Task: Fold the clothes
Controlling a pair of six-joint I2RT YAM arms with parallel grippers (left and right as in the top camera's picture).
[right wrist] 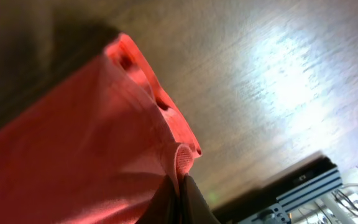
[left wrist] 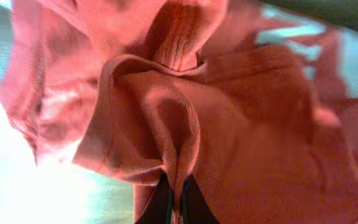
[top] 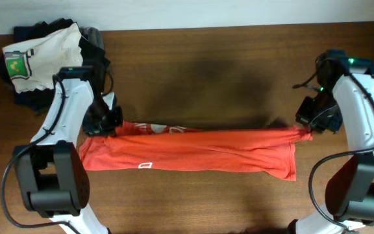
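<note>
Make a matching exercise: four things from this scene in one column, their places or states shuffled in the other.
1. red-orange T-shirt
2. white T-shirt
3. left end effector
4. right end effector

a. shut on the shirt's tag end
b. heaped at the table's far left corner
c. shut on the shirt's end away from the tag
d. stretched in a band across the table

Pairs: 1-d, 2-b, 3-a, 4-c.
</note>
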